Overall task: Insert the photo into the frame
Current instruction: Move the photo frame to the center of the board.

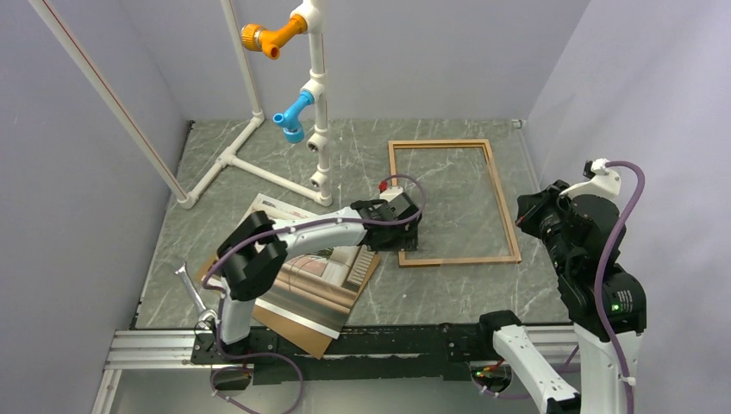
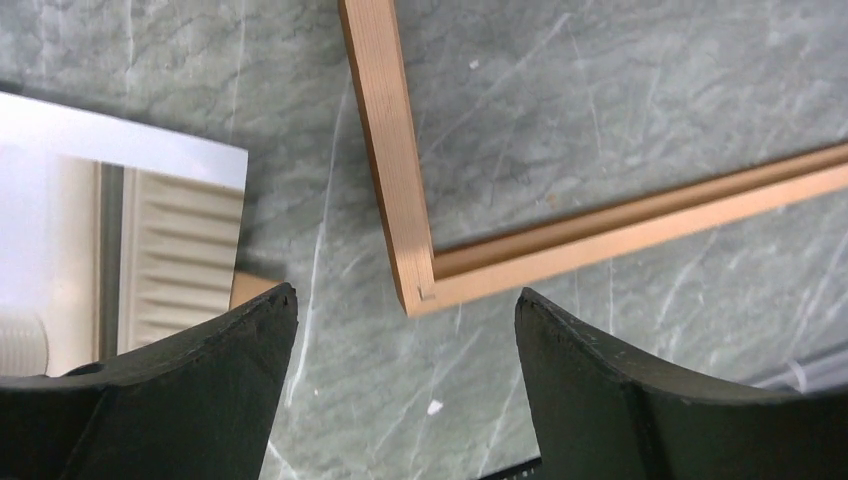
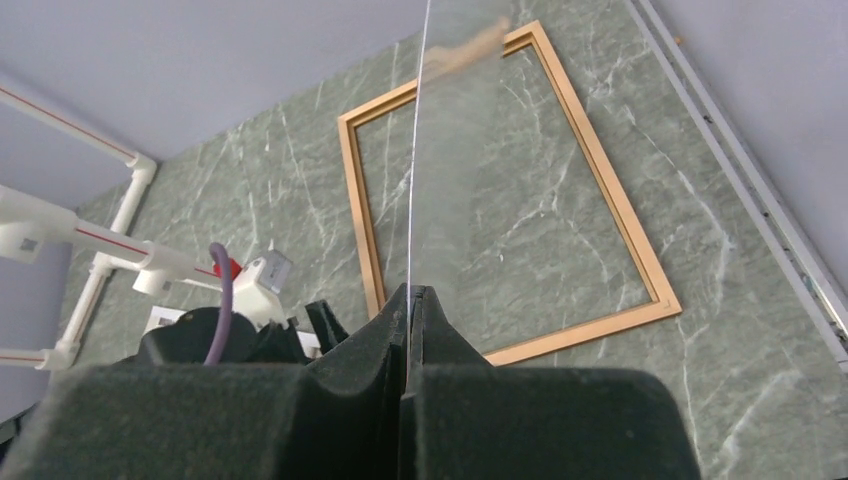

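Observation:
The thin light-brown wooden frame (image 1: 461, 258) lies flat on the marble table right of centre, also seen in the left wrist view (image 2: 385, 130) and the right wrist view (image 3: 358, 200). The photo (image 1: 303, 278) lies face up at the near left under my left arm; its corner (image 2: 150, 240) shows in the left wrist view. My left gripper (image 1: 405, 239) (image 2: 405, 293) hovers open over the frame's near-left corner, with nothing between its fingers (image 2: 230, 370). My right gripper (image 1: 530, 211) (image 3: 410, 292) is raised at the right, shut on a clear thin pane (image 3: 460, 150) seen edge-on.
A plain brown hardboard sheet (image 1: 297, 335) lies under the photo, its corner (image 2: 250, 290) peeking out. A white pipe stand (image 1: 317, 103) with orange and blue fittings rises at the back. A metal tool (image 1: 191, 289) lies near the left edge. Walls enclose the table.

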`<action>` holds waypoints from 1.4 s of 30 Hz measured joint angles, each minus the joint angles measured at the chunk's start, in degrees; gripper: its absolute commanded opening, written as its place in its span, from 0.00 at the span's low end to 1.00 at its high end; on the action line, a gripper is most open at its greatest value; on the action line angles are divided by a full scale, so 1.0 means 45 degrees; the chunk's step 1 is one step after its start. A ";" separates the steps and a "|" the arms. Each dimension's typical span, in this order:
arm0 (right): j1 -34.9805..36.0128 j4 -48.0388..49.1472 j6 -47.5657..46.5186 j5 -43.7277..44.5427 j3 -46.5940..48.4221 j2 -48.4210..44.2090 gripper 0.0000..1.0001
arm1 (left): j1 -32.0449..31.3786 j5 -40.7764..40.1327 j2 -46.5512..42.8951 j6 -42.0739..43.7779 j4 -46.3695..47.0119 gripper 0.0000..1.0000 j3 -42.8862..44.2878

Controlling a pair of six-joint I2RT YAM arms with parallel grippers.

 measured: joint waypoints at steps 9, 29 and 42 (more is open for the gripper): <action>0.0005 -0.0194 -0.0068 -0.0087 -0.0126 0.0087 0.00 | 0.0330 -0.0005 0.1719 0.0350 -0.0214 0.64 0.0855; 0.0005 -0.0165 0.0005 -0.1141 -0.1258 0.0083 0.00 | 0.1180 0.0262 0.1462 0.0214 -0.0233 0.16 -0.0175; 0.0005 -0.0092 0.0063 -0.1540 -0.1773 0.0083 0.00 | 0.1166 0.0359 0.0146 -0.0554 0.1588 0.00 -0.2424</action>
